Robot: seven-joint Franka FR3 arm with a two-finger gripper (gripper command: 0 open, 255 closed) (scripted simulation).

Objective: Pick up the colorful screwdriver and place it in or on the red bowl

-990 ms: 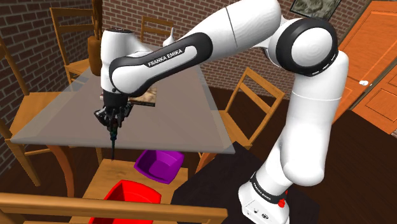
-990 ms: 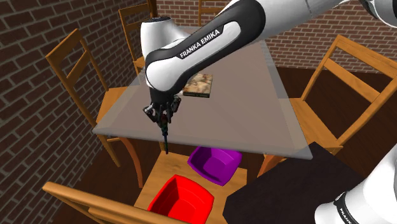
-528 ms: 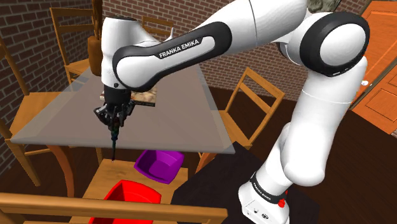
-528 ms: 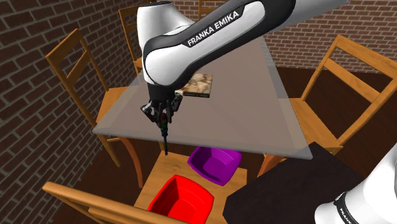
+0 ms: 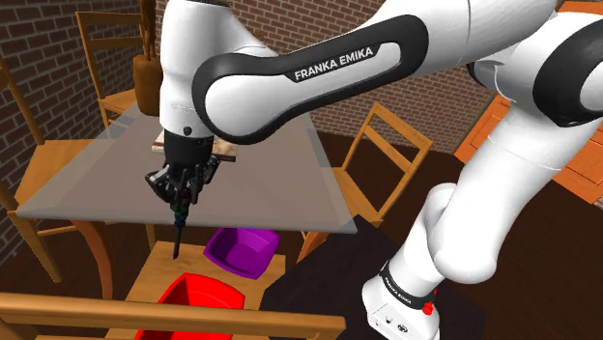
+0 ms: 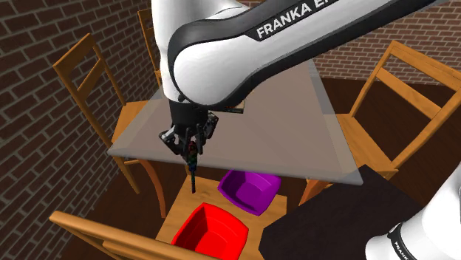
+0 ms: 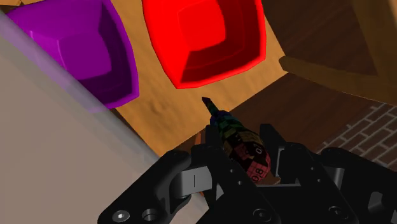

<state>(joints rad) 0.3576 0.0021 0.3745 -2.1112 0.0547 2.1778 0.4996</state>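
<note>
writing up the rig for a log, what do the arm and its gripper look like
The arm is white, built of rounded, tubular links with dark bands at the joints. One dark band carries white FRANKA EMIKA lettering. The gripper is all black, with two fingers.

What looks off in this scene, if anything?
Nothing spilled or damaged. One oddity: the red bowl and purple bowl sit on a wooden chair seat beside the table, not on it. The colourful screwdriver hangs tip-down, clasped in the gripper, above that seat.
</note>
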